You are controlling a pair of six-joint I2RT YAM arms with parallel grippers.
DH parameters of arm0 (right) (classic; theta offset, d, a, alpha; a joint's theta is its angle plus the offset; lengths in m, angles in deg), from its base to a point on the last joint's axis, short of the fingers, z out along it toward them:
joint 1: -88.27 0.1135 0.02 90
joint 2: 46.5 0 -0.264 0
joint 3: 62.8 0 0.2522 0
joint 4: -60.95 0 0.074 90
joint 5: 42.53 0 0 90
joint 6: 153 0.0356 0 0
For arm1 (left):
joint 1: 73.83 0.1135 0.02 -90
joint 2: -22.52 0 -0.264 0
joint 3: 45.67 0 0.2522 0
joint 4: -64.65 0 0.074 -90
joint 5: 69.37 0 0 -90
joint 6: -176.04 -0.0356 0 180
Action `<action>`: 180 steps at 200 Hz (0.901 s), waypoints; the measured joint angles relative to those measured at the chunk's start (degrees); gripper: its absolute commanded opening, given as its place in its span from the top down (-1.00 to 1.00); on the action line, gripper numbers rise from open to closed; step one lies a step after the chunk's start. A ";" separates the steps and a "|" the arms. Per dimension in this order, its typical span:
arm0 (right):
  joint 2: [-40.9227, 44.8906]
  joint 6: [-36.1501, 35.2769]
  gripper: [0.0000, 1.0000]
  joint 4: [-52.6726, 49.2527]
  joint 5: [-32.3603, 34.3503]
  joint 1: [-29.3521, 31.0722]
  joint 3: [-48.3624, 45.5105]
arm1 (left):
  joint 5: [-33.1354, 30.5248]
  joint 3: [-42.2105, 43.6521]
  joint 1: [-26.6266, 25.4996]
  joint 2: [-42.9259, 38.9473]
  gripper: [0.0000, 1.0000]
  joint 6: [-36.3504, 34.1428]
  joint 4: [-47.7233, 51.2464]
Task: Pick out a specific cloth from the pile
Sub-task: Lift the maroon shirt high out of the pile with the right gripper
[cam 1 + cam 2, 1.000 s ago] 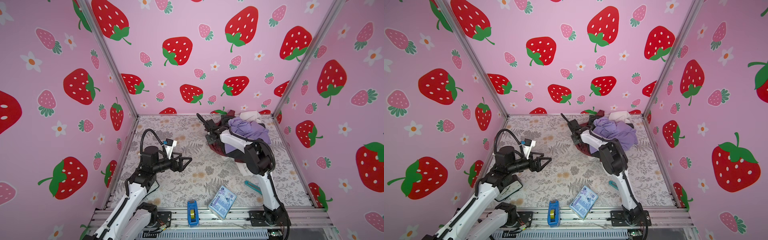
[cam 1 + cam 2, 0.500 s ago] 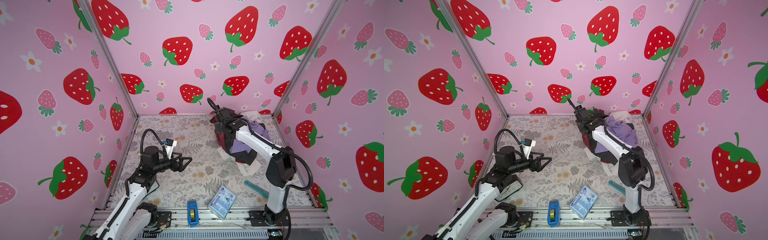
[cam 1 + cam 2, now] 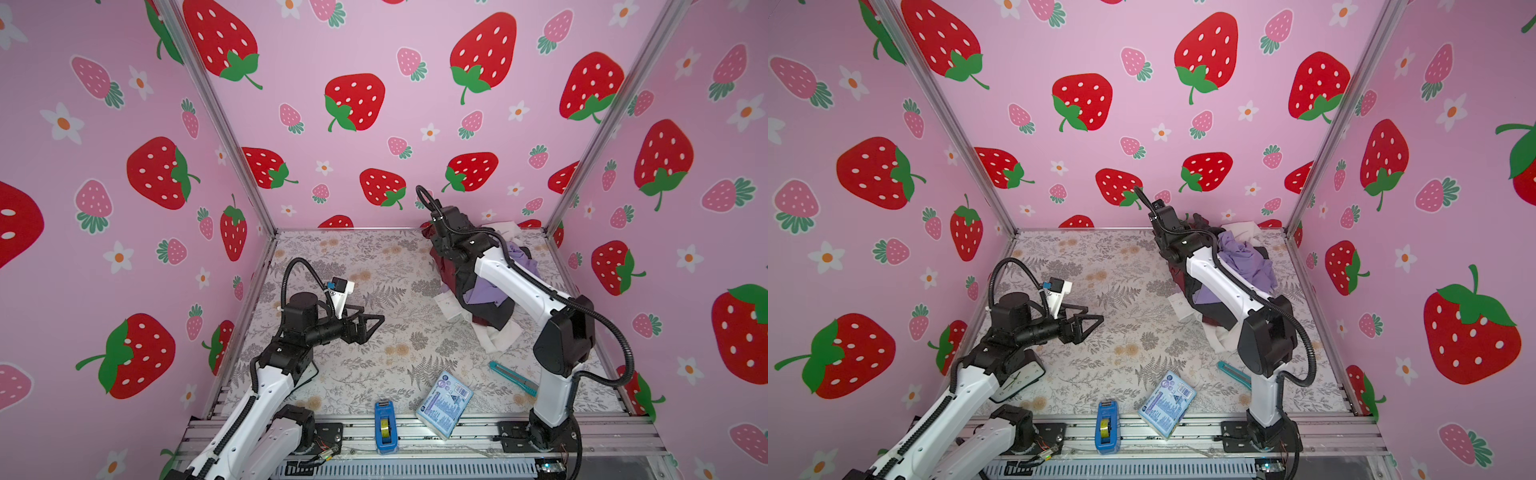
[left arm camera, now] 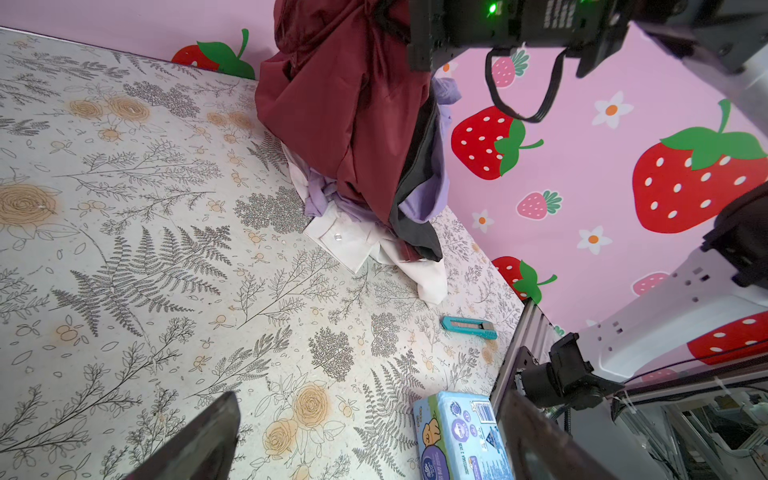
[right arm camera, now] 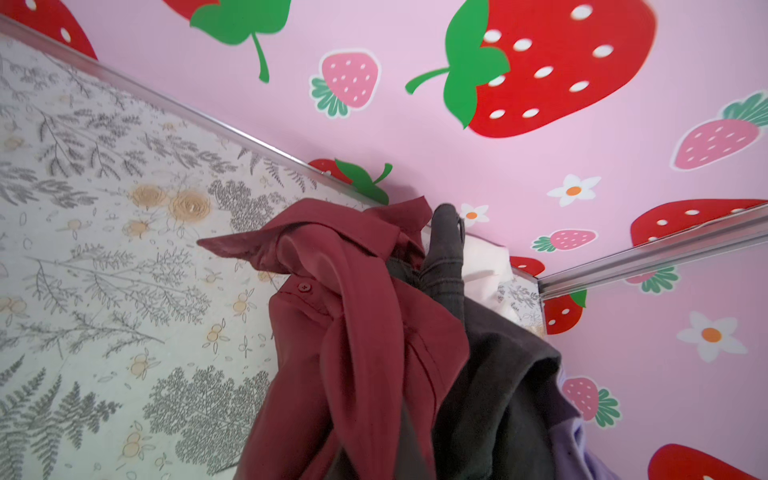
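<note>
- At the far right corner of the flowered table (image 3: 332,257), which three pink strawberry walls (image 3: 374,50) are boxing in, one pile (image 3: 486,296) of clothes is lying.
- Your right claw (image 3: 439,248) is pinching the dark red cloth (image 4: 345,104) and holding it above the pile, with black and lavender pieces hanging tangled in it.
- Your left claw (image 3: 379,320) is hovering with its fingers spread, well apart from the clothes.
- Near the front edge, one tissue pack (image 3: 444,404), one blue tape dispenser (image 3: 385,426) and one teal cutter (image 3: 512,377) are lying.

Site: a lab-type robot test booth. Evidence: left arm (image 3: 266,386) and right arm (image 3: 511,278) stood bolted to an aluminium rail (image 3: 482,434); a floral worktop (image 3: 374,257) was boxed by pink strawberry-print walls (image 3: 332,41) on metal posts (image 3: 222,124).
</note>
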 measured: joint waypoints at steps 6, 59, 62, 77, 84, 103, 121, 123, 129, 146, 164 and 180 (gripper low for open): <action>0.07 -0.42 1.00 0.44 0.50 0.00 0.46 | -0.07 0.00 0.00 0.00 -0.98 0.00 0.02; 0.37 -4.20 1.00 2.49 5.99 0.00 3.80 | -0.46 0.04 -0.17 -0.70 -0.99 0.00 0.76; 0.37 -4.42 1.00 2.62 6.32 0.00 4.04 | -0.52 0.04 -0.17 -0.76 -0.98 -0.02 0.85; 0.37 -5.84 1.00 3.15 7.87 0.00 6.03 | -0.57 0.13 -0.22 -0.94 -0.99 -0.02 1.03; 0.37 -6.49 1.00 3.61 8.48 0.00 7.10 | -0.63 0.20 -0.26 -1.05 -0.98 -0.02 1.11; 0.37 -8.02 1.00 5.16 9.62 0.00 9.88 | -0.98 0.33 -0.37 -1.42 -0.98 -0.09 1.22; 0.31 -9.09 1.00 5.81 10.29 0.00 12.50 | -1.18 0.35 -0.37 -1.55 -0.99 -0.15 1.22; 0.28 -9.20 1.00 5.92 10.32 0.00 12.79 | -1.20 0.35 -0.37 -1.55 -0.99 -0.15 1.22; 0.24 -9.49 1.00 5.95 10.47 0.00 13.66 | -1.36 0.35 -0.37 -1.55 -0.99 -0.15 1.25; -0.04 -10.01 1.00 6.56 10.56 0.00 16.28 | -1.53 0.37 -0.39 -1.55 -0.99 -0.17 1.29; -0.61 -10.16 1.00 7.02 10.14 0.00 19.15 | -1.57 0.42 -0.42 -1.55 -0.98 -0.17 1.31; -1.60 -10.27 1.00 7.23 9.46 0.00 22.32 | -1.57 0.42 -0.42 -1.55 -0.98 -0.20 1.33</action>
